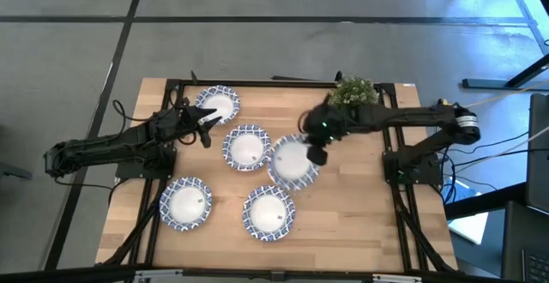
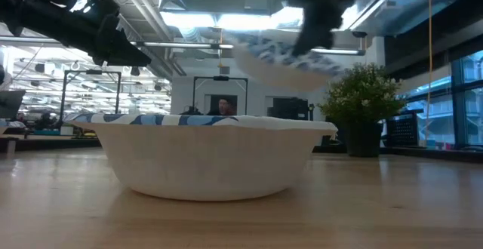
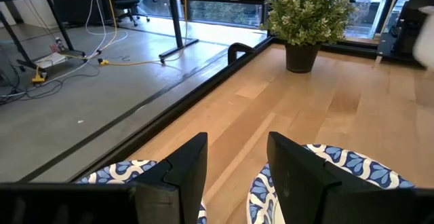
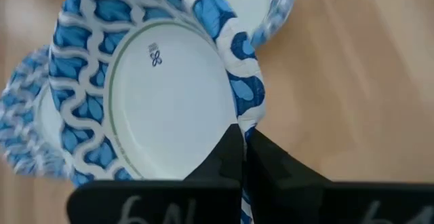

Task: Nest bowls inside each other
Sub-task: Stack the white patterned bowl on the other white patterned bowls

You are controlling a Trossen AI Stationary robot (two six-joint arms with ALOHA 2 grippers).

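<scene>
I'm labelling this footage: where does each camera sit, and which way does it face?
High: overhead, straight down; both arms, five bowls.
Low: tabletop level, across the nearest bowl toward the potted plant.
Left wrist: past the open left claw, same plant.
Right wrist: right claw shut on the lifted bowl, seen overhead too.

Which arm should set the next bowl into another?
Right. The right gripper is already shut on a lifted bowl near the middle bowl. The left gripper hangs open and empty by the far-left bowl.

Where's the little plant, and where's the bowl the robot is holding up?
potted plant (image 1: 353, 91): high view, on its leafy top.
held bowl (image 1: 290, 159): high view, on its white inside.
</scene>
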